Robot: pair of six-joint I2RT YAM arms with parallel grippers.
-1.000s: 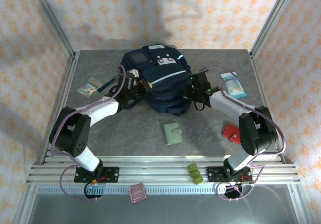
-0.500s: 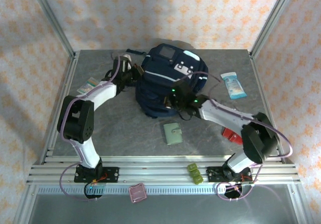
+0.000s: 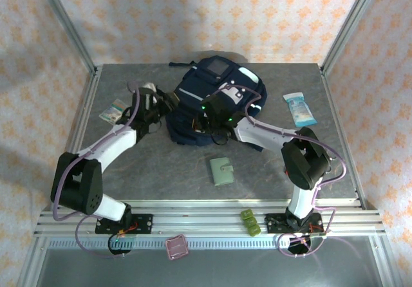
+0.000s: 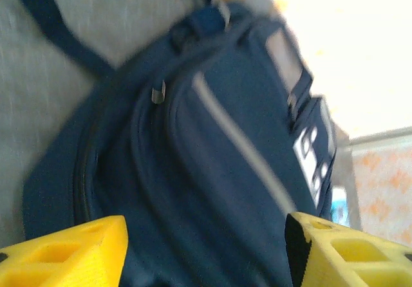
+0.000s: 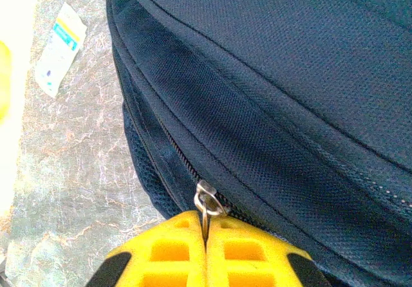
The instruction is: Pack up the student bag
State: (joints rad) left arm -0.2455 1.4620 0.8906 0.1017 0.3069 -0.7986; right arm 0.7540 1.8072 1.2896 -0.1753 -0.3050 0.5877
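Right gripper [image 5: 206, 230], at bottom centre, pinches the small metal zipper pull [image 5: 205, 200] of the large navy-blue fabric backpack [image 3: 215, 74] (upper centre from above), likely to unzip it; left gripper [image 4: 206, 248] gapes empty beside it.

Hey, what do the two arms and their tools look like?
The left arm and right arm have white shells, black joints and a lilac cable looped alongside. A green light glows near the right wrist. The left tool and right tool have yellow fingers with rectangular cut-outs and black patches.
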